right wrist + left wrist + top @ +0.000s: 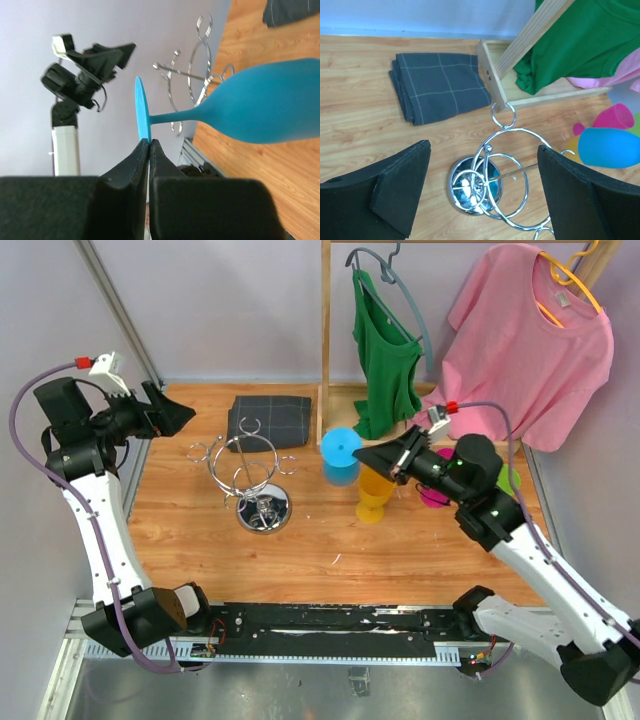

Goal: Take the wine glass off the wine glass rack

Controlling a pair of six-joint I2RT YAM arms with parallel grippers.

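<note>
Right wrist: wine glass [270,107] was off the wine glass rack [200,75]!
Your right jaws pinched its foot; left jaws gaped wide.

Wooden table [330,545] with wine glass rack [263,510], folded grey cloth [270,420], yellow glass [373,492], perhaps magenta cup [433,497].

The left arm [95,530] and right arm [545,565] have white links, black joints, lilac cables [480,403] and matte black fingers [395,195].
</note>
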